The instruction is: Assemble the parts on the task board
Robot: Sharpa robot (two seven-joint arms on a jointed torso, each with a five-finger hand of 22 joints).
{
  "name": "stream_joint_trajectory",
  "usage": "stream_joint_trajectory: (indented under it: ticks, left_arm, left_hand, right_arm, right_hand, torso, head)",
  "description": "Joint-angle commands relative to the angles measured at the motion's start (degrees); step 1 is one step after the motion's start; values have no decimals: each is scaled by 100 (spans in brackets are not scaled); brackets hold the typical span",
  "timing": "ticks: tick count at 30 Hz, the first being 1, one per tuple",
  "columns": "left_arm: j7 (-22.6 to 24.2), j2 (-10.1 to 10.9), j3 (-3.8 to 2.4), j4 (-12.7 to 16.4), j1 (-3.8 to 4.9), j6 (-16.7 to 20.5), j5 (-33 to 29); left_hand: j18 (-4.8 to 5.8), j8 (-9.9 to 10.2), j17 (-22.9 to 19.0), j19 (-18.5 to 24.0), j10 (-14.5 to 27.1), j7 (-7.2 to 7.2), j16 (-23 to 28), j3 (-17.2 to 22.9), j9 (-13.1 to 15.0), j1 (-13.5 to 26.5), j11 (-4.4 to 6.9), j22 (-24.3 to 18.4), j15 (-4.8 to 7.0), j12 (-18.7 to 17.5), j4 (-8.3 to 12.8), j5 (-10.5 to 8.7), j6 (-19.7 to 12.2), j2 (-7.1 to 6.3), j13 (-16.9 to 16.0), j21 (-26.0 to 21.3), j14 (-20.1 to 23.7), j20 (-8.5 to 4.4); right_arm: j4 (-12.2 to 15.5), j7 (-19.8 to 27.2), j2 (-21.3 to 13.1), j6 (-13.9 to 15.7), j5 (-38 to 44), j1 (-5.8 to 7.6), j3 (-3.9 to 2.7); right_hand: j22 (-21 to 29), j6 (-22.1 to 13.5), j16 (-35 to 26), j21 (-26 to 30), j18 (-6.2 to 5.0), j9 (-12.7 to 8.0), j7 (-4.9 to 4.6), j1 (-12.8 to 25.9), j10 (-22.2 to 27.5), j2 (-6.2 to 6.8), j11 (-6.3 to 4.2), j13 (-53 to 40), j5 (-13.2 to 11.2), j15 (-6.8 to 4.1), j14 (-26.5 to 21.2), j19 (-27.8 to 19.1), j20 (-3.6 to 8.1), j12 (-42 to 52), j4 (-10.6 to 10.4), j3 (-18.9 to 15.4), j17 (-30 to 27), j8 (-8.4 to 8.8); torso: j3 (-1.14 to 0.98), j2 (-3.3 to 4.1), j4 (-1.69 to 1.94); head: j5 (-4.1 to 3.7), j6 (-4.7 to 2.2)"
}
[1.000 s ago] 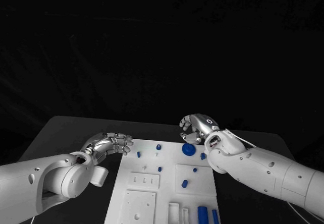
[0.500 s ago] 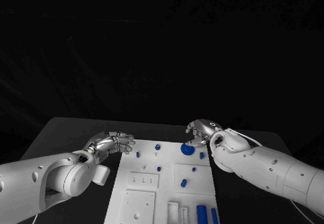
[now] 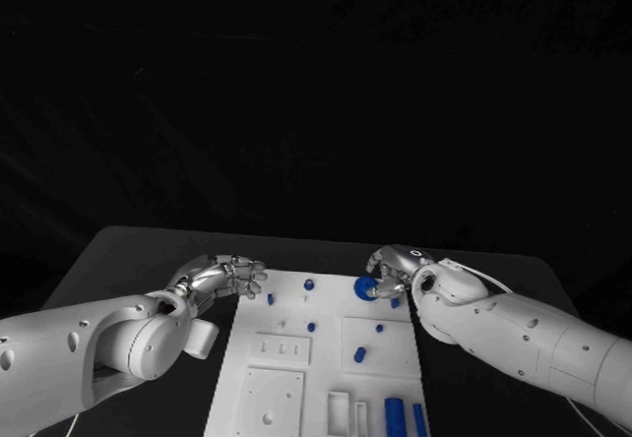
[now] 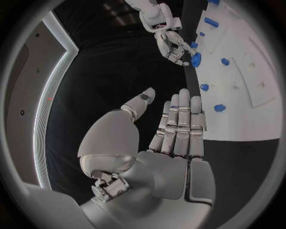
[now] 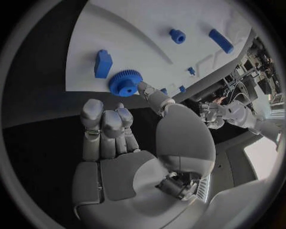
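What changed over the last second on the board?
The right hand came in from the far edge of the task board to the blue gear, fingers now at its rim; whether it grips is unclear. The left hand and other parts stayed put.

Inspector A: Left arm [image 3: 68,348]: glossy white shell in rounded segments, small dark screw holes along the forearm, large disc-shaped joint cover near the wrist.

Inspector B: Confirmed. Left hand [image 3: 216,278]: silver metal, segmented fingers, smooth pale-grey thumb base and flat palm plates.

Inspector A: Right arm [image 3: 537,339]: same white casing, with dark fastener dots. A thin pale cable runs along its upper side.

Inspector B: Right hand [image 3: 394,272]: silver, domed back, small white ring marking on it.
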State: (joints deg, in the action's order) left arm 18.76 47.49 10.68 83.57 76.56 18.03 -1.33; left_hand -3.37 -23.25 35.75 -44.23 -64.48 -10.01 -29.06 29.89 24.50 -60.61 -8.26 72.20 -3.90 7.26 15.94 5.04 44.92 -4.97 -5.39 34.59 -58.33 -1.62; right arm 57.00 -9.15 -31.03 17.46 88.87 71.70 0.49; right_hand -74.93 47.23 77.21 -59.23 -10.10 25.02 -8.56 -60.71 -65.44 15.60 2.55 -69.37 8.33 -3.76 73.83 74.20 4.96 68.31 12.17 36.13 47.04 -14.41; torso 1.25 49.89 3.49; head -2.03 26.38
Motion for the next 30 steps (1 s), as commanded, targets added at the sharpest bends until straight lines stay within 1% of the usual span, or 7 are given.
stream_joint_trajectory:
  ticks: [1,11,16,18,21,24,30]
  left_arm:
    - [70,-18,-2,9,-4,-98,1]
    - [70,-23,-2,-3,-6,-102,2]
    - [44,-33,-2,-12,-6,-102,2]
    - [42,-31,-2,-9,-6,-102,2]
    - [41,-31,-2,-10,-6,-103,2]
    - [30,-37,-2,-12,-6,-111,2]
    - [23,-35,-2,-6,-6,-117,3]
  left_hand:
    - [-61,38,-6,34,23,-10,-15,-2,10,-35,3,-9,-6,-20,19,33,30,-6,-1,39,38,-9]
    - [-59,41,-6,35,25,-12,-15,-6,12,-26,1,-10,-8,-22,15,32,28,-5,-1,40,38,-8]
    - [-58,43,-7,35,25,-13,-15,-9,13,-19,0,-11,-8,-23,11,31,26,-4,-1,41,39,-7]
    - [-58,60,-7,36,30,-25,-17,-15,13,-10,-2,-13,-8,-28,11,30,4,-11,-1,43,38,-8]
    - [-59,62,-7,36,31,-27,-17,-14,14,-10,-2,-13,-8,-29,10,31,2,-9,-1,44,38,-8]
    - [-59,63,-7,36,31,-28,-17,-14,15,-8,-2,-14,-8,-29,10,31,0,-8,-1,44,38,-8]
    - [-58,68,-8,36,33,-31,-17,-16,16,-3,-3,-15,-8,-31,7,32,-5,-8,-1,45,38,-8]
  right_arm:
    - [-55,-3,17,-172,72,-36,1]
    - [-108,67,61,-257,30,-100,5]
    - [-135,67,76,-260,5,-106,7]
    - [-137,66,75,-255,-5,-106,8]
    - [-144,56,78,-243,-5,-106,8]
    - [-147,24,93,-276,-5,-110,9]
    - [-170,-35,127,-318,72,-136,23]
  right_hand:
    - [-137,69,33,-52,-490,5,-42,20,-40,-41,-13,-28,38,-19,-43,-11,39,51,-34,28,19,-10]
    - [-131,281,31,-145,-490,42,27,-14,-122,-140,-77,-116,-36,-78,-43,-48,38,140,-105,216,93,-124]
    - [-123,318,5,-186,-490,34,55,-16,-131,-331,-104,-121,-477,-104,-35,-82,23,131,-325,564,135,-132]
    - [-123,313,-1,-200,-490,31,56,19,-131,-379,-107,-124,-544,-107,-35,-89,21,130,-407,652,148,-128]
    - [-125,309,-3,-229,-490,35,58,61,-127,-368,-109,-129,-551,-110,-33,-95,27,130,-466,717,170,-131]
    - [-125,312,-5,-256,-490,38,54,106,-139,-276,-105,-144,-534,-106,-29,-95,31,143,-480,704,187,-137]
    - [-125,366,-5,-287,-490,53,67,107,-143,-238,-116,-149,-527,-115,-22,-91,40,145,-463,697,208,-169]
  torso:
    - [10,-3,9]
    - [14,-9,-5]
    - [16,-11,-3]
    - [18,-11,-2]
    - [17,-10,-6]
    - [16,-12,-5]
    - [20,-8,5]
  head:
    - [1,25]
    - [26,58]
    - [27,63]
    - [27,69]
    - [25,83]
    - [23,83]
    - [9,88]
